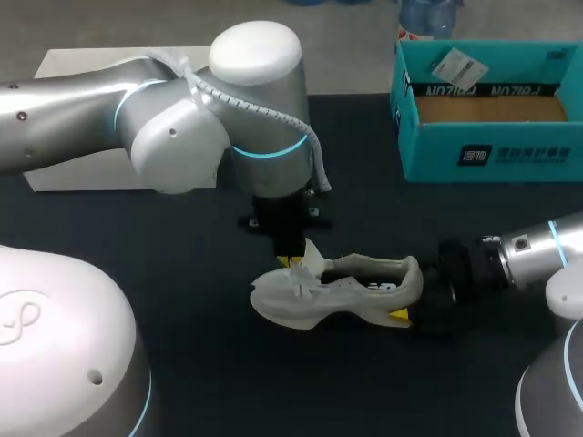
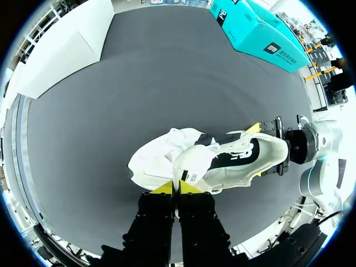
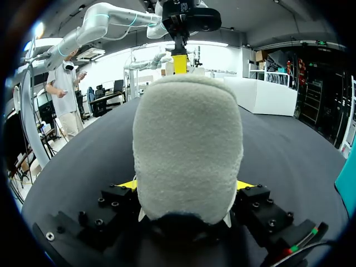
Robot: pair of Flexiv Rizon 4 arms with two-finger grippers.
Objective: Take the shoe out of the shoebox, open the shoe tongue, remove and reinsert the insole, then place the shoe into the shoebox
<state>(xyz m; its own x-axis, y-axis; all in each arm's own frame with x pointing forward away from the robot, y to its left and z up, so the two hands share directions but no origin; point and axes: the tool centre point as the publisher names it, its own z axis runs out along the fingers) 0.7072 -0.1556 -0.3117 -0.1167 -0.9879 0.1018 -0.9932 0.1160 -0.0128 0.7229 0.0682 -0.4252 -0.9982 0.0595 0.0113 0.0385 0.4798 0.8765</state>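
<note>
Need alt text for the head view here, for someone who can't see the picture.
A white shoe is at the middle of the black table, the right gripper shut on its heel and the left gripper pinching its tongue from above. An open teal shoebox stands at the far right.
</note>
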